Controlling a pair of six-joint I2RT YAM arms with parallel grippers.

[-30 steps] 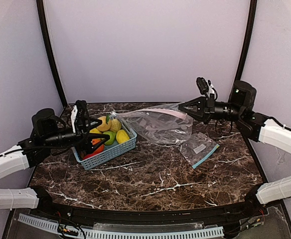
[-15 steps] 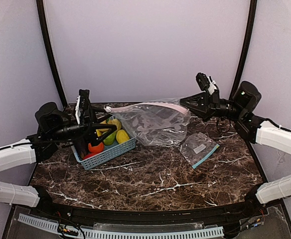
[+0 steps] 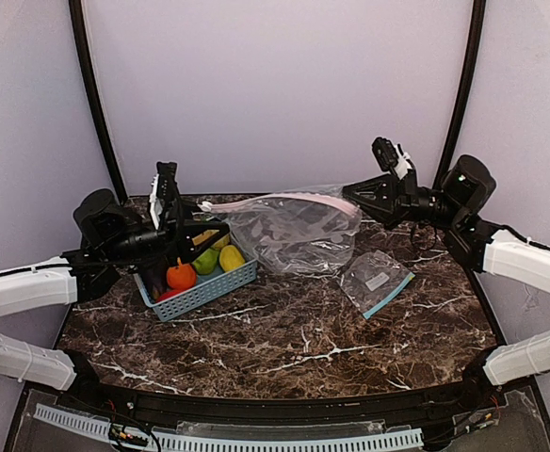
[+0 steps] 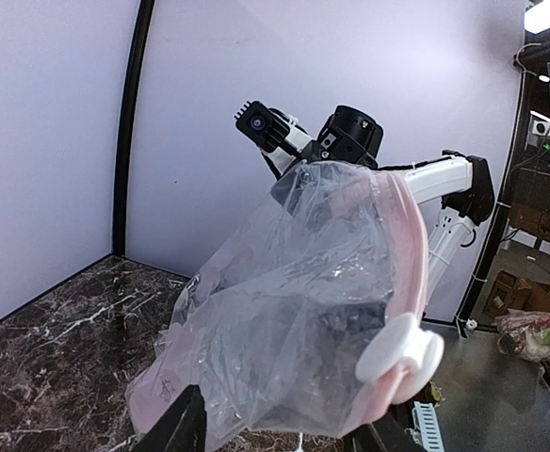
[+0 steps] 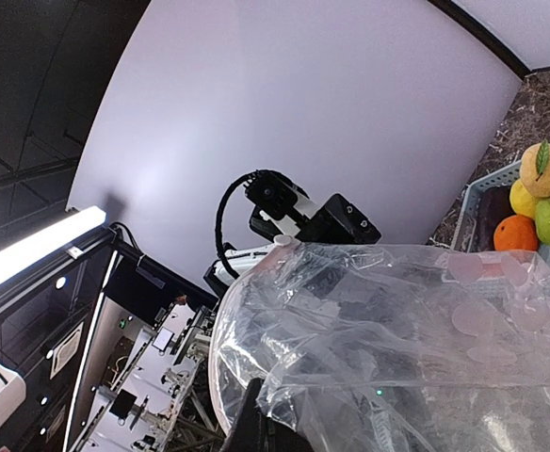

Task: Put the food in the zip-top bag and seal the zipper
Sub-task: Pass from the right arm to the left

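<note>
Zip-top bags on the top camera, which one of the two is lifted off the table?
The large bag with the pink zipper, held up by the right gripper alone. The small blue-edged bag lies flat on the table.

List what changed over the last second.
The left gripper rose from over the basket, moving open toward the left end of the bag; the right gripper rose slightly, with the bag still hanging from it alone. Basket, food and small bag stayed put.
</note>
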